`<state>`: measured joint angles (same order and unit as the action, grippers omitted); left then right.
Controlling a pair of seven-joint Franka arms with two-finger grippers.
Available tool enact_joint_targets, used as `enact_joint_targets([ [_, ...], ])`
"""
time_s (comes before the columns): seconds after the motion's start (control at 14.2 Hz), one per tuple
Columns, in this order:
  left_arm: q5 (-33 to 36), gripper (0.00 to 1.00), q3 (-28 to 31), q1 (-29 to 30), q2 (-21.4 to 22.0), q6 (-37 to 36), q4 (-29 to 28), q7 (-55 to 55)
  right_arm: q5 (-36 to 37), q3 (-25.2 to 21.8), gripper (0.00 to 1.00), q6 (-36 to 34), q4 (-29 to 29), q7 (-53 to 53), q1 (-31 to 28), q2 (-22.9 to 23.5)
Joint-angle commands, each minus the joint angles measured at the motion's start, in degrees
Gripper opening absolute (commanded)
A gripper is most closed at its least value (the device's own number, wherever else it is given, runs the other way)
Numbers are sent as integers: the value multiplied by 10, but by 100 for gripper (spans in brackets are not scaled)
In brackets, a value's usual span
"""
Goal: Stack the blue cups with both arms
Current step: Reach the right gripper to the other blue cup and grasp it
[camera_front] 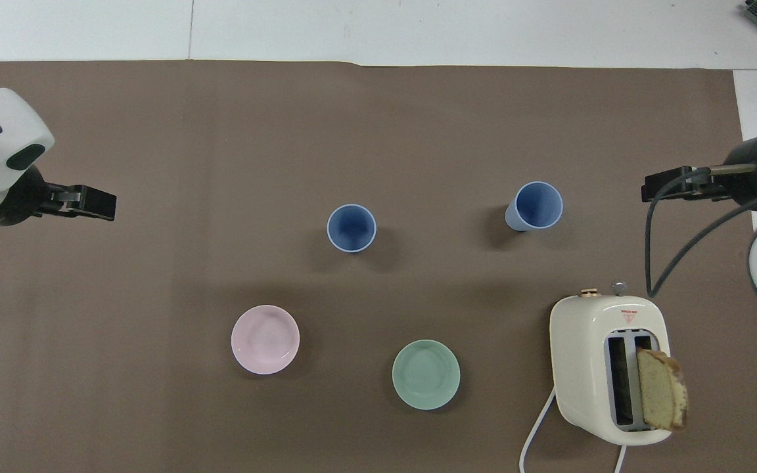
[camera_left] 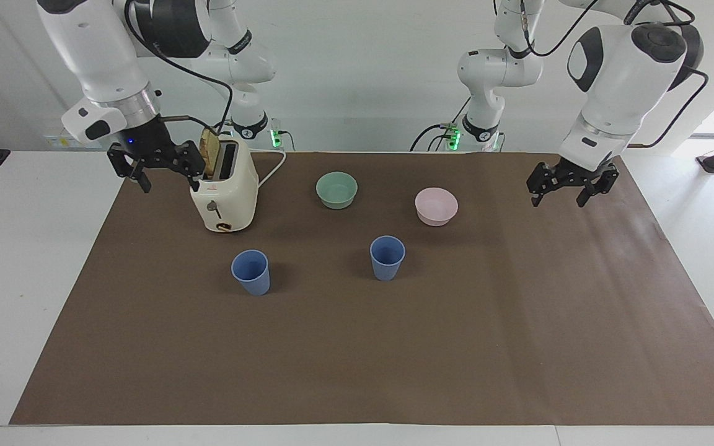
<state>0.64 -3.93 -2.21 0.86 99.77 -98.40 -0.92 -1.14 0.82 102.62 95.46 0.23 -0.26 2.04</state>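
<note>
Two blue cups stand upright and apart on the brown mat. One cup (camera_left: pixel 387 257) (camera_front: pixel 351 228) is mid-table, the other (camera_left: pixel 250 272) (camera_front: pixel 536 205) stands toward the right arm's end, farther from the robots than the toaster. My left gripper (camera_left: pixel 571 186) (camera_front: pixel 83 200) is open and empty, raised over the mat at the left arm's end, well away from both cups. My right gripper (camera_left: pixel 155 170) (camera_front: pixel 674 184) is open and empty, raised over the mat's edge beside the toaster.
A cream toaster (camera_left: pixel 224 192) (camera_front: pixel 608 368) with a bread slice and a white cord stands near the right arm. A green bowl (camera_left: pixel 336 189) (camera_front: pixel 426 374) and a pink bowl (camera_left: pixel 436 205) (camera_front: pixel 265 339) sit nearer the robots than the cups.
</note>
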Motion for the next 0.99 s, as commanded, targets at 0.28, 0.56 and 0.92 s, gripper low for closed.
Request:
enact_joint_targets([
  [0.28,-12,100,-6,26,42,-110,68,-38,-10,3,100,144,46,1,18,88],
  [0.56,-15,100,-6,23,43,-138,91,-41,-9,3,100,187,51,30,36,126],
  [0.92,-20,100,-6,29,54,-137,77,-34,-9,3,100,213,54,30,45,168],
])
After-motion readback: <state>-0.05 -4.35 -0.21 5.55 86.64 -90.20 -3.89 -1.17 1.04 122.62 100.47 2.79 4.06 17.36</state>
